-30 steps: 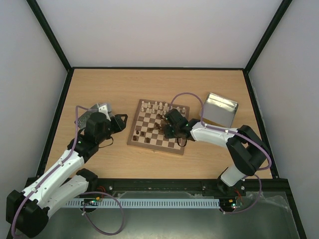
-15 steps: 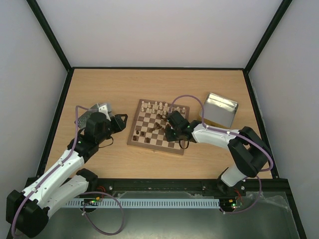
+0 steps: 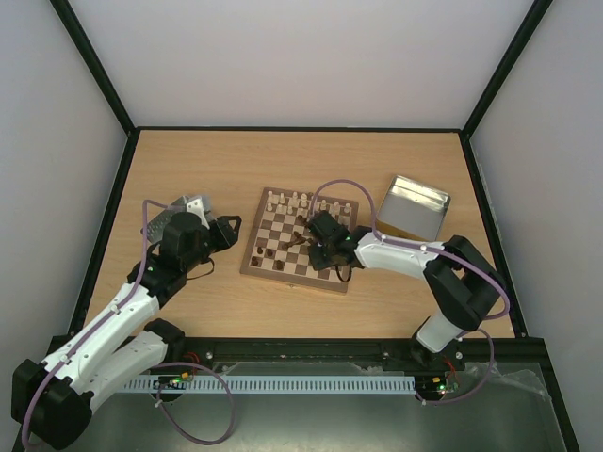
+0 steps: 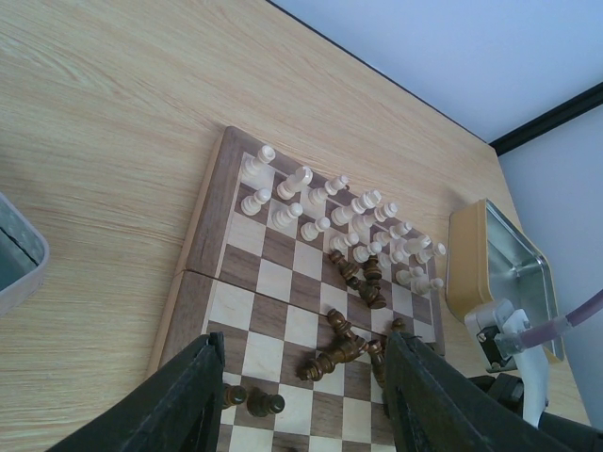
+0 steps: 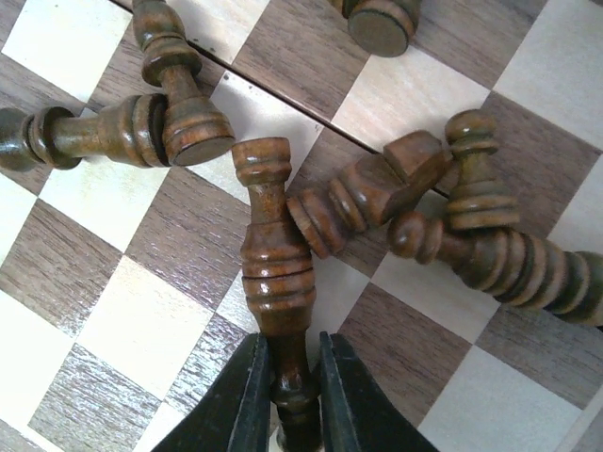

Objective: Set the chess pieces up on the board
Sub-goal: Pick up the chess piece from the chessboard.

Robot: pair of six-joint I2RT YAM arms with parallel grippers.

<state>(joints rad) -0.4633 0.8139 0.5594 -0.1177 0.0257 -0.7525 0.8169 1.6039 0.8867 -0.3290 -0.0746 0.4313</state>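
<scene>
My left gripper [image 3: 226,231] hangs over the table [image 3: 188,160] just off the left edge of the board [image 3: 252,247]. Its jaws are spread wide with nothing between them, and a grey grater [image 4: 14,254] sits near it, further to the left. The board lies at the middle of the table. The cream pieces [image 4: 330,202] stand upright in two rows along its far side (a few at the right end crowd together, and I cannot separate them). Four dark pieces [image 4: 252,401] stand on the near left squares. The remaining dark pieces [image 4: 344,344] lie toppled in a loose heap around the middle squares. My right gripper [image 5: 287,405] is down over that heap, clamped tight on the thin end of one dark piece [image 5: 276,268]. That piece stretches away from my fingers [image 5: 247,395] across light squares. Its side touches a fallen neighbour [image 5: 363,188] on the right. I cannot tell whether it is lifted or resting on the wood. Beyond the board's right edge sits a silver tin [image 3: 415,207], apart from the board.
</scene>
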